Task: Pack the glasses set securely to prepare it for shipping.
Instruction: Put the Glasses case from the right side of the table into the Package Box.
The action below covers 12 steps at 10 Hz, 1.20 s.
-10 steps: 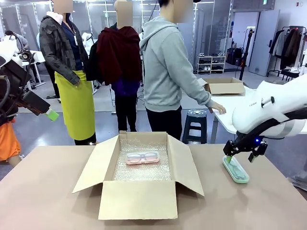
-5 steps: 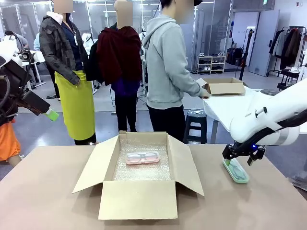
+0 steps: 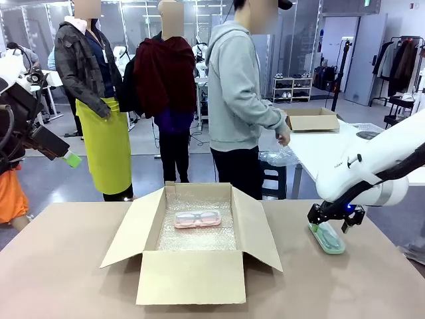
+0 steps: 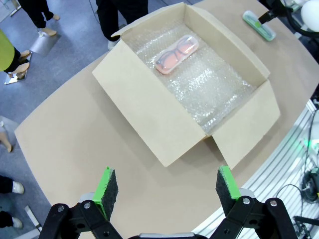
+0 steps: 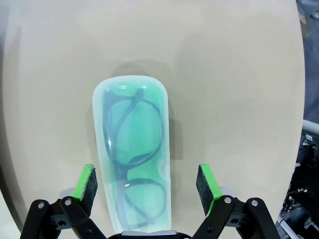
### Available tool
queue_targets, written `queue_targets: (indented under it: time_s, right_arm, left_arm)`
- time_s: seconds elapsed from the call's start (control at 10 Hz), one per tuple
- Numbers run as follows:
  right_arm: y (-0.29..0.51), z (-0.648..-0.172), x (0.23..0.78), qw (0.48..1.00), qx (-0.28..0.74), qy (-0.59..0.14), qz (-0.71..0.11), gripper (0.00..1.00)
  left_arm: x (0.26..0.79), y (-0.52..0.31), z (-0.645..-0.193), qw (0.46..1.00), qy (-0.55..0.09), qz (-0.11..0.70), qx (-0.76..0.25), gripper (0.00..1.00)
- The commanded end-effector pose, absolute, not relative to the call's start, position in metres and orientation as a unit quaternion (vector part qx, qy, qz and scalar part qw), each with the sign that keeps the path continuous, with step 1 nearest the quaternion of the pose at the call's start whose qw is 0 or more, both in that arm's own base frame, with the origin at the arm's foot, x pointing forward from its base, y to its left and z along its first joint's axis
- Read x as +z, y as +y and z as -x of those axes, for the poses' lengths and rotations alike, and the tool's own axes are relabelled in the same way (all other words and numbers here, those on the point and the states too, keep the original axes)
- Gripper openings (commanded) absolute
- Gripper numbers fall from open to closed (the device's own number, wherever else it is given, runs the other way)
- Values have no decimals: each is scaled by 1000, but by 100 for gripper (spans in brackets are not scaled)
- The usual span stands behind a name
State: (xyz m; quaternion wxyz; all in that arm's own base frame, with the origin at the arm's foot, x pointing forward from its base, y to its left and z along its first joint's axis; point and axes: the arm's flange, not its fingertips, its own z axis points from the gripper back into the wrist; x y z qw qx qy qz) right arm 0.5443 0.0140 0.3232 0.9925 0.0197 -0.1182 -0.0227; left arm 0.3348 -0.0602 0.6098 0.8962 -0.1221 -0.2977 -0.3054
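The cardboard box (image 3: 192, 276) sits in the middle of the bench (image 3: 66, 266) with all four flaps folded outward, and its floor is lined with bubble wrap (image 3: 196, 240). The pink case (image 3: 197, 218) lies flat on that wrap, toward the box's far wall, with the eyeglasses visible through its lid.

The mint green case (image 3: 326, 237) lies flat on the bare bench to the right of the box, well apart from it and toward the far right corner. The right jaws are down over it, released and spread wide. In the right wrist view the case (image 5: 133, 154) runs lengthwise between the green pads (image 5: 85, 181). One pad is just beside its long edge, and the other has a clear gap. Dark frames show inside it.

The left jaws are also released, with nothing between their pads (image 4: 107, 185). They hang high off the bench's left edge, looking down on the open box (image 4: 149, 114), the pink case (image 4: 176, 54) and the mint green case (image 4: 258, 25).

A person (image 3: 242, 86) stands beyond the far edge, turned toward another table.
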Motion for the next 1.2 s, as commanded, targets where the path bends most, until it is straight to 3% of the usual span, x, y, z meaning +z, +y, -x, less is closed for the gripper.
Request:
queue_targets:
  time_s: [0.0,0.4,0.5,1.1]
  right_arm:
    - [23,-553,318,993,-33,-111,-6,100]
    - [30,-557,311,995,-26,-92,2,100]
    - [31,-558,309,996,-23,-88,2,94]
    - [29,-558,312,996,-28,-86,-6,35]
  left_arm:
    - [611,-59,-334,894,-300,128,-308,100]
    - [611,-59,-334,894,-300,128,-308,100]
    - [611,-59,-334,894,-300,128,-308,100]
    - [611,-59,-334,894,-300,128,-308,100]
